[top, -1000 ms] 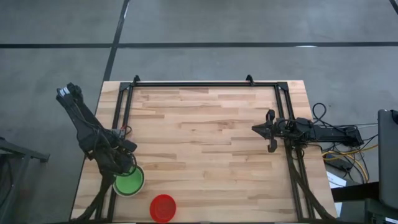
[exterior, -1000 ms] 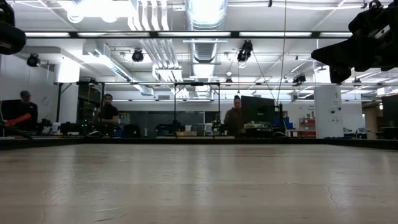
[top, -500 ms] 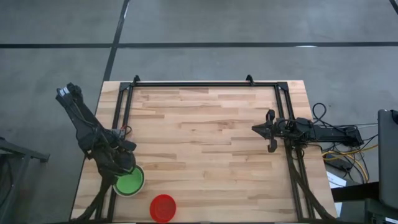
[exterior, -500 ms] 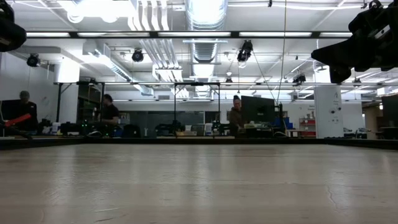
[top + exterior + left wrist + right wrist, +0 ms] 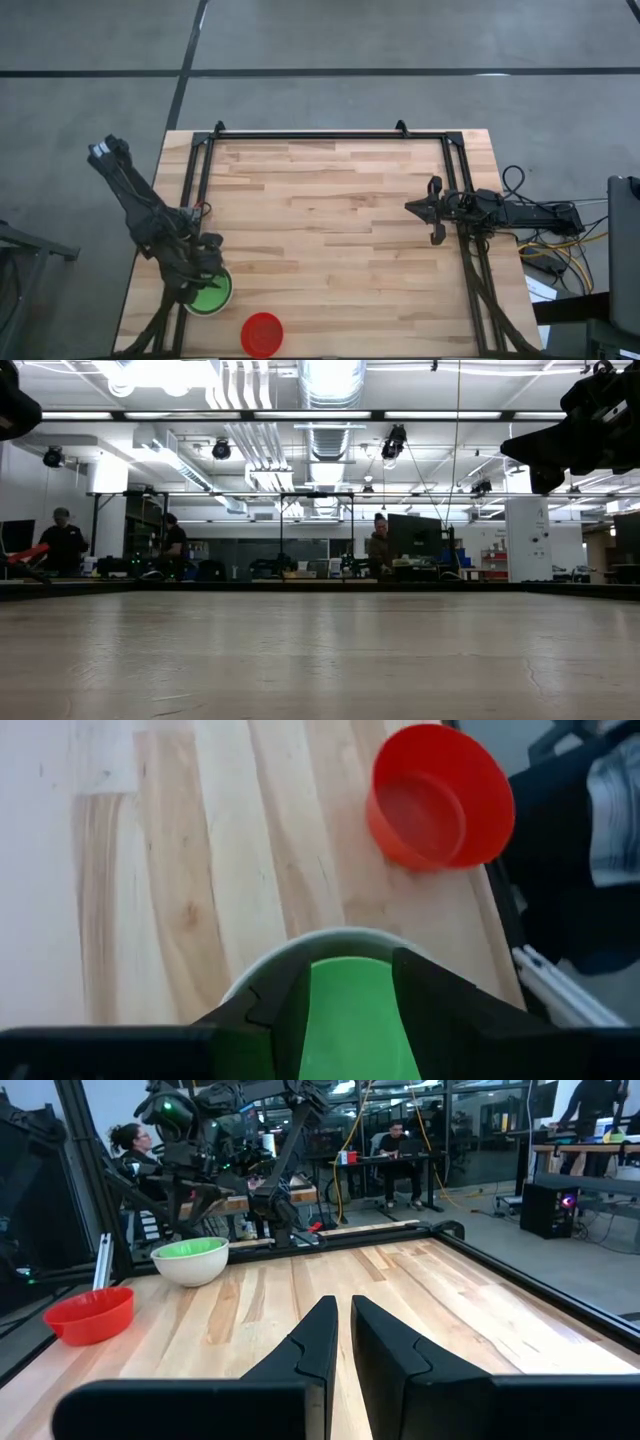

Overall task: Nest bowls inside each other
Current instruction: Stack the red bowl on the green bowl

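Note:
A bright green bowl (image 5: 213,296) sits nested inside a pale grey-white bowl (image 5: 190,1265), which stands on its base near the table's near left corner. A red bowl (image 5: 262,333) stands alone on its base to the right of it, at the near edge. My left gripper (image 5: 350,1010) hovers open just above the nested bowls, slanting down, with green showing between its fingers and the pale rim (image 5: 330,935) beyond them. My right gripper (image 5: 410,208) waits shut and level at the table's right side, far from the bowls.
A black metal frame (image 5: 310,135) runs along the table's far, left and right sides. Bare wood (image 5: 330,230) lies between the two arms. The red bowl stands close to the table's near edge. Cables (image 5: 555,245) lie beyond the right edge. People stand in the room behind.
My left gripper has rolled about its wrist and shifted slightly toward the near edge, now covering more of the nested bowls in the high view. The bowls have stayed in place.

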